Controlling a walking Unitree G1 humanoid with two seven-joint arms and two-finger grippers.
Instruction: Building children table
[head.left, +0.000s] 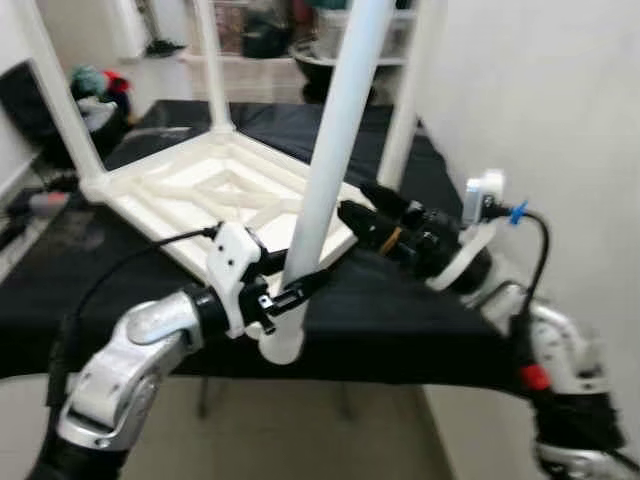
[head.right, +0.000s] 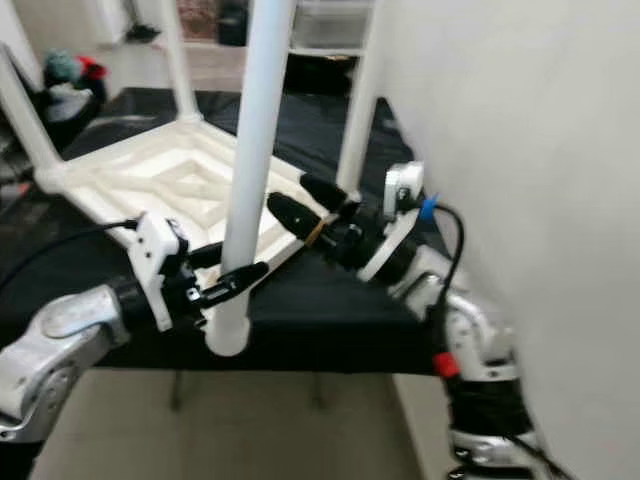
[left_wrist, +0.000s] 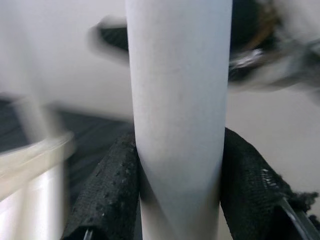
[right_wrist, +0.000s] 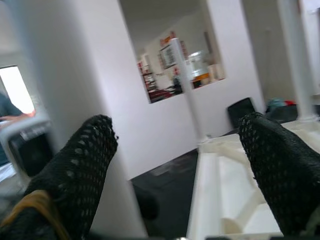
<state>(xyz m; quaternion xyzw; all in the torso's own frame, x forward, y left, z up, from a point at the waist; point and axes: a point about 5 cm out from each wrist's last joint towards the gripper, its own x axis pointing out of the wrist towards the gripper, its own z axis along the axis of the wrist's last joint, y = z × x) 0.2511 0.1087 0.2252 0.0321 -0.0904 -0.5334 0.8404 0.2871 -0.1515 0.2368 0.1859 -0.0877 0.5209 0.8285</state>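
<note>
A white children's table top lies upside down on a black-covered surface, with white legs standing up from its corners. My left gripper is shut on the nearest white leg close to its lower end; the leg sits tight between both black pads in the left wrist view. My right gripper is open just right of that leg, over the table top's near corner, with its fingers spread wide and nothing between them.
The black-covered surface ends at its front edge just below my grippers. A white wall stands close on the right. Shelves and clutter sit at the back, and a colourful bundle at back left.
</note>
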